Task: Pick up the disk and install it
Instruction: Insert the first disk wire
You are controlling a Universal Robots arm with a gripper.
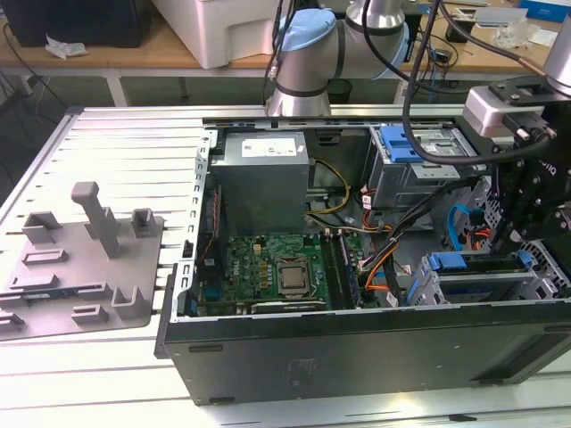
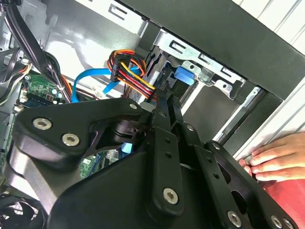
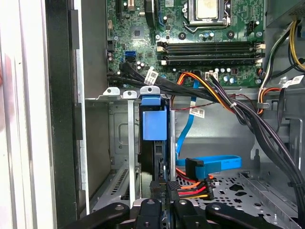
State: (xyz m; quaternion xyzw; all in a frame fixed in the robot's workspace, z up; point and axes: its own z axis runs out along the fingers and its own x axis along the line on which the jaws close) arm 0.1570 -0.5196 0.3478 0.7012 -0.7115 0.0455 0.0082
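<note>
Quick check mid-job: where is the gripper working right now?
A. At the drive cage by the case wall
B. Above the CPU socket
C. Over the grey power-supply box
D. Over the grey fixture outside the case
A: in the first wrist view the gripper sits at the drive cage, in line with the disk, whose blue carrier stands in a cage slot.
</note>
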